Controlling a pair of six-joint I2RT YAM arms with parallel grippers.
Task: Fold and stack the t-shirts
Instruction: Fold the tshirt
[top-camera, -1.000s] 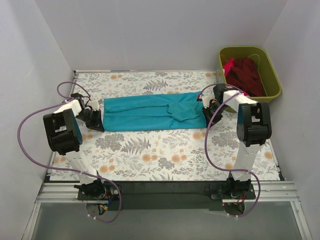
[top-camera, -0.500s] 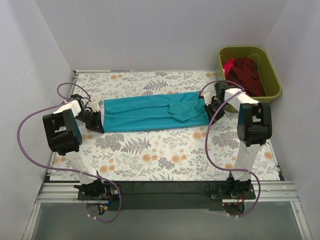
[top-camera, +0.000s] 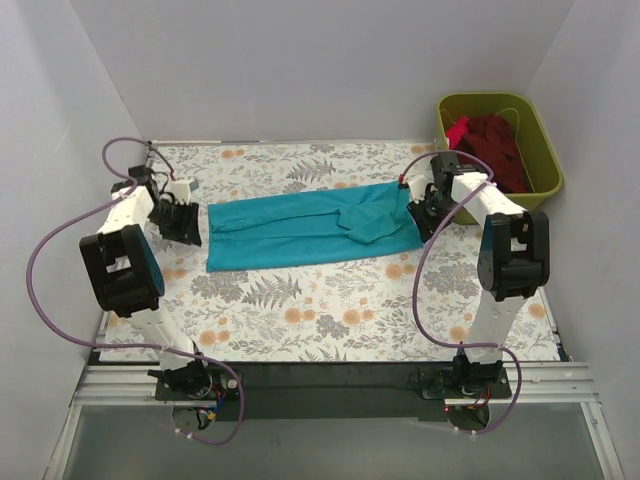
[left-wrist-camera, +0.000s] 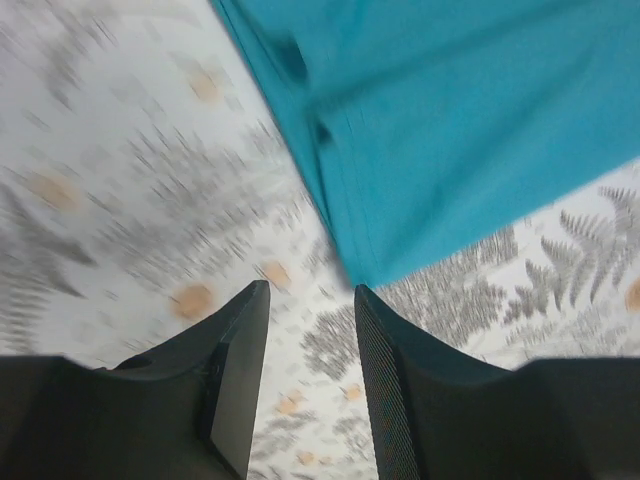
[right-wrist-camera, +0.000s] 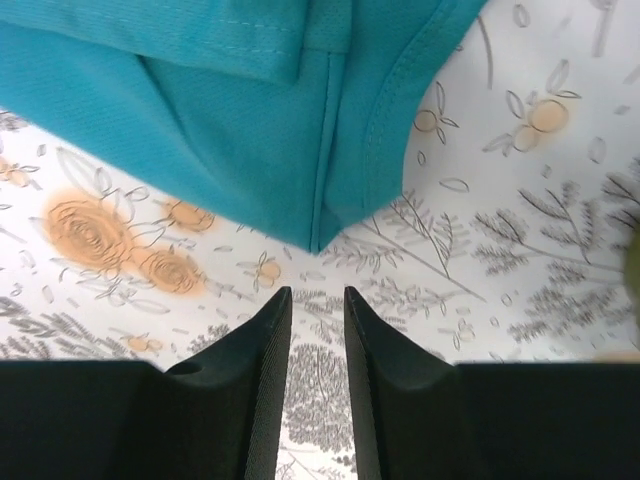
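Note:
The teal t-shirt (top-camera: 305, 222) lies folded into a long band across the floral table. My left gripper (top-camera: 185, 222) is open and empty just off its left end; the left wrist view shows the shirt's corner (left-wrist-camera: 420, 150) just beyond the fingertips (left-wrist-camera: 250, 300), blurred. My right gripper (top-camera: 420, 218) is open and empty at the shirt's right end; the right wrist view shows the shirt's corner (right-wrist-camera: 250, 130) just ahead of the fingertips (right-wrist-camera: 275, 305). The dark maroon shirt (top-camera: 495, 148) with some pink cloth sits in the olive bin.
The olive-green bin (top-camera: 545, 165) stands at the back right, beside the table's corner. White walls enclose the table on the left, back and right. The floral table surface (top-camera: 320, 310) spreads in front of the shirt.
Both grippers have let go of the shirt's near corners and moved toward the back. The shirt now lies flatter, its left end shifted slightly.

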